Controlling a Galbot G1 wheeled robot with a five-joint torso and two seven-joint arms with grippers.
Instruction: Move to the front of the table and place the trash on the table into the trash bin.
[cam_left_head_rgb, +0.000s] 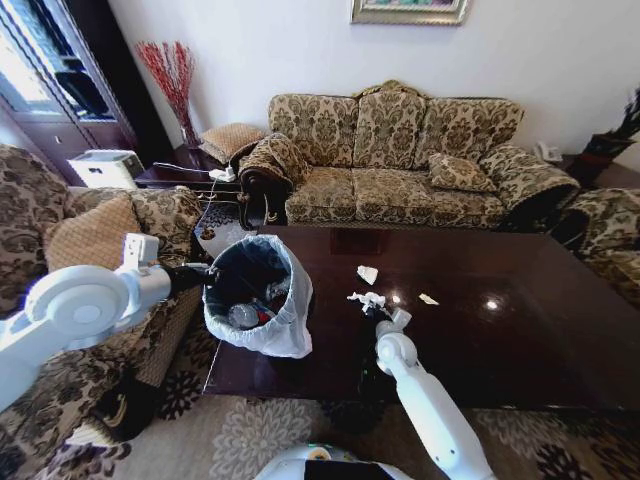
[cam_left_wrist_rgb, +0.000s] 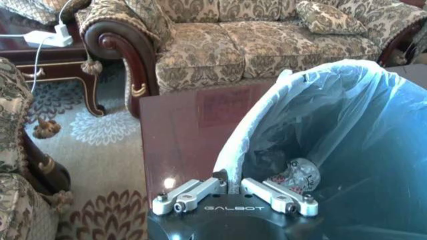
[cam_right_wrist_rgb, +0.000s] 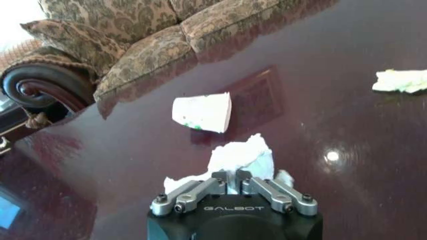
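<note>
Tissue scrap half behind fingers

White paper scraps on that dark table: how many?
3: a crumpled white paper scrap in the right pincer, a white paper cup behind it, a small white scrap farther right.

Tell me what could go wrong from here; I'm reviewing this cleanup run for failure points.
1. The right gripper pinches only an edge of the crumpled tissue, so it may tear or slip on the way to the trash bin.
2. The left gripper grips the bin's thin plastic liner at the rim; pulling could drag the liner off or tip the bin.
3. A white paper scrap and another scrap lie apart on the table and could be missed.
</note>
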